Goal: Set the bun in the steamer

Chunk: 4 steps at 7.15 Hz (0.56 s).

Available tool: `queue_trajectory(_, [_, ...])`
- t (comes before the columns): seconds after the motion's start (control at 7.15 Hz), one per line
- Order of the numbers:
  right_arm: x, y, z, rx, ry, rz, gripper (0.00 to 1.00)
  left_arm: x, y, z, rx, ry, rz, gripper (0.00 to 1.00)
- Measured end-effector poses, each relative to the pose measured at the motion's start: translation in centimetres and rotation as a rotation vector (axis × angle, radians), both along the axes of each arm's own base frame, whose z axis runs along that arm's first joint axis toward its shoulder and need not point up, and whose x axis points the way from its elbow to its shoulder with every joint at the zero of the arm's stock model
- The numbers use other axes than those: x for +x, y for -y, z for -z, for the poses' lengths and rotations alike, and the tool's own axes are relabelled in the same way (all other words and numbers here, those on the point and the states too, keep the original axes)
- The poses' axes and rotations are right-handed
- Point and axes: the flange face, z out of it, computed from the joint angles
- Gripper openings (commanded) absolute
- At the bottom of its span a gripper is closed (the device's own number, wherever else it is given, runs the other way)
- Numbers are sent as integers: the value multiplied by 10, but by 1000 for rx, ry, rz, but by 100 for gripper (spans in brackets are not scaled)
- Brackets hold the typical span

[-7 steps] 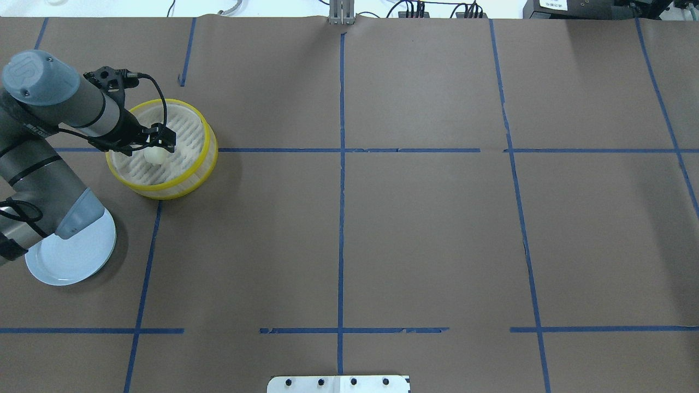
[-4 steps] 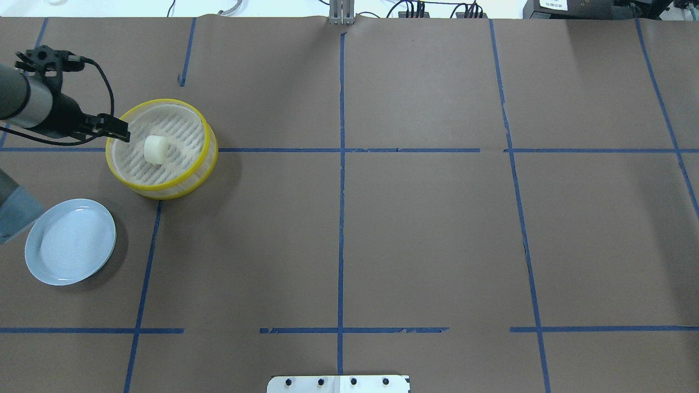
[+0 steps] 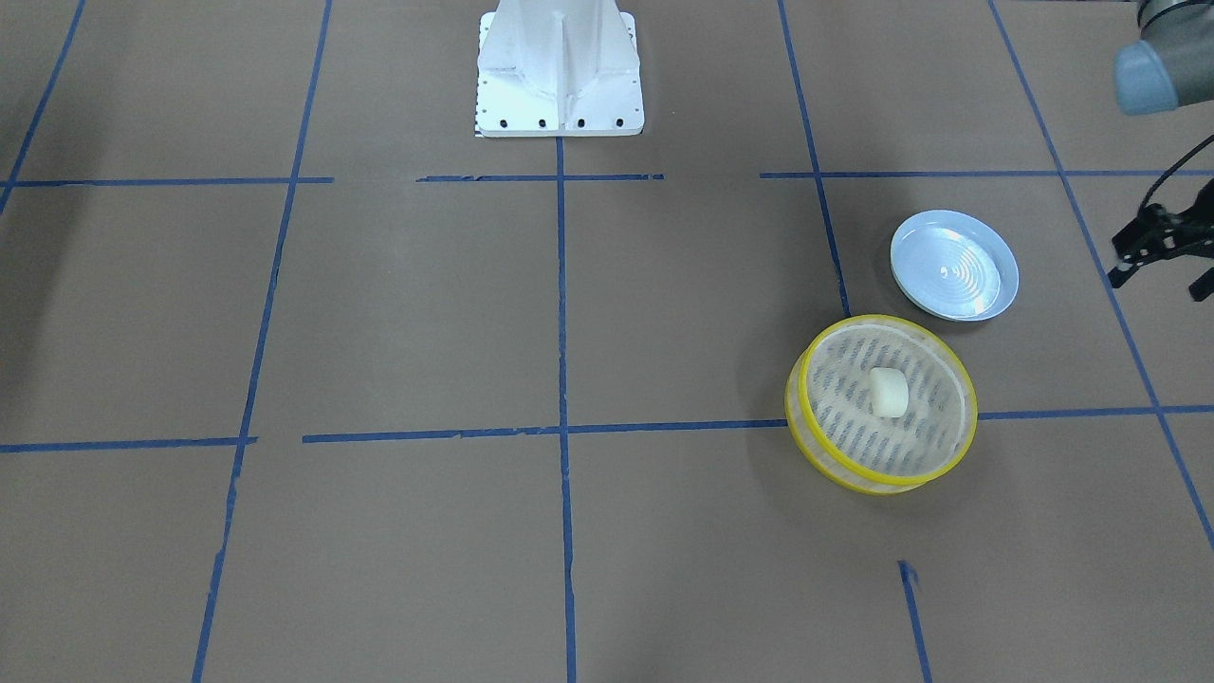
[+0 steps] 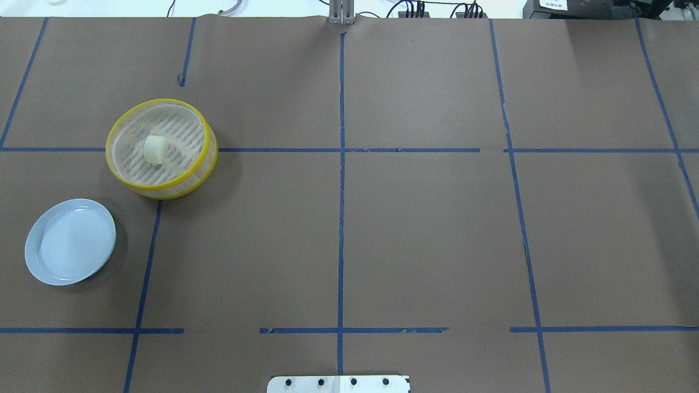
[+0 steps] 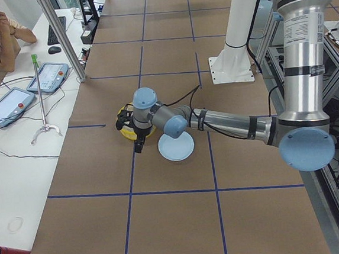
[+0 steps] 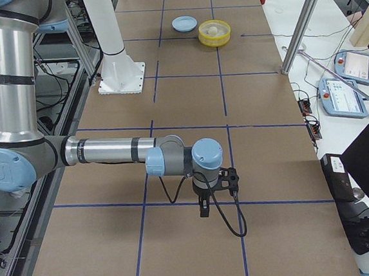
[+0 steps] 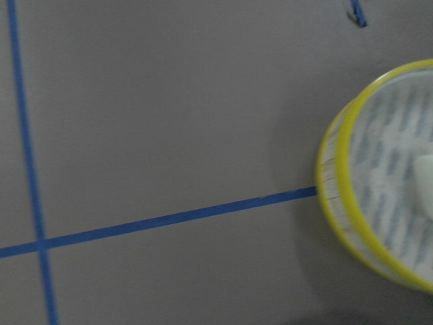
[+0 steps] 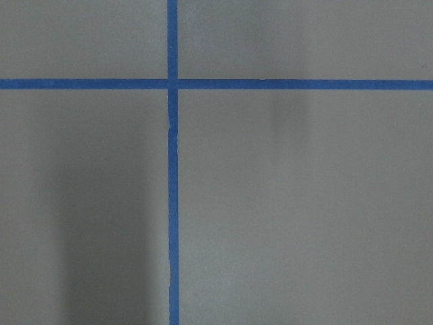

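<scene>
bun [image 4: 155,149]: lies free near the middle of the steamer's slotted floor; long axis roughly near-to-far from the robot, slightly slanted.
steamer [image 4: 209,143]: on the surface [image 4: 426,229], holding only the bun.
plate [image 4: 34,261]: near the steamer, apart from it.
left gripper [image 5: 138,146]: away from the bun; spread.
right gripper [image 6: 203,208]: far end; spread.

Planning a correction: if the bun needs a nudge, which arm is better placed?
Left. The left gripper hangs near the steamer holding the bun; the right gripper is far off, at the table's other end.
</scene>
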Motion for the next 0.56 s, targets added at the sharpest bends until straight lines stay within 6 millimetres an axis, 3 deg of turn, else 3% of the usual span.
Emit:
queue_trajectory(0.14, [0, 0, 0, 0, 0, 0, 100, -37, -17, -24, -8, 1, -11, 99])
queue_trajectory(0.28, [0, 0, 0, 0, 0, 0, 100, -56, -26, -32, -32, -3, -12, 96])
queue_trajectory(0.56, [0, 0, 0, 0, 0, 0, 100, -73, -29, -33, -93, -5, 5, 94])
